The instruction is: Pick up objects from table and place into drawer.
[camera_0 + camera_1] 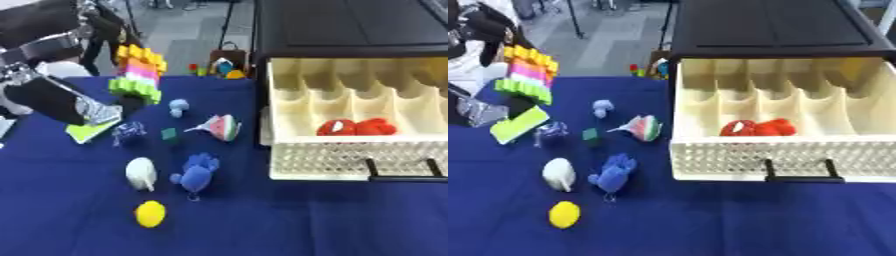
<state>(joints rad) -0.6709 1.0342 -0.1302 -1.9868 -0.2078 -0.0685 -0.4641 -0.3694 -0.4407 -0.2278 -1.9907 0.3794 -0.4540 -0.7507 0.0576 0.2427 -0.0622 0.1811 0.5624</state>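
So far left, the robot's left arm (61, 100) comes in from the upper-left and slants down toward the blue tablecloth (262, 220), black forearm with a silvery wrist end. The dark fingers are gripping something, the hand end is lifted well above the table, and a flat lime-green card (87, 132) lies on the cloth below the wrist; the right eye view only catches a sliver of that arm at its left edge, so the left eye view is the better look. Right hand doesn't show anywhere. Held in that hand is a stack of chunky toy bricks, yellow over orange, pink and green (138, 72), leaning a bit. Moving right there's a loose cluster on the cloth: a small bluish-purple toy (129, 133), a little dark green cube (170, 133), a pale blue mushroom-shaped thing (178, 106), and a watermelon-slice toy (223, 126) with its pointed end aimed left and green rind on the right. Nearer the camera, a white cup sits with its handle toward the camera, a blue plush figure (198, 172) beside it lies roughly near-to-far, tilted slightly, and a yellow ball (150, 213) sits nearest. On the right, the cream slatted drawer (754, 160) is pulled open from a dark cabinet (772, 25), black handle (798, 177) facing us, with a red soft item (759, 128) lying sideways inside.
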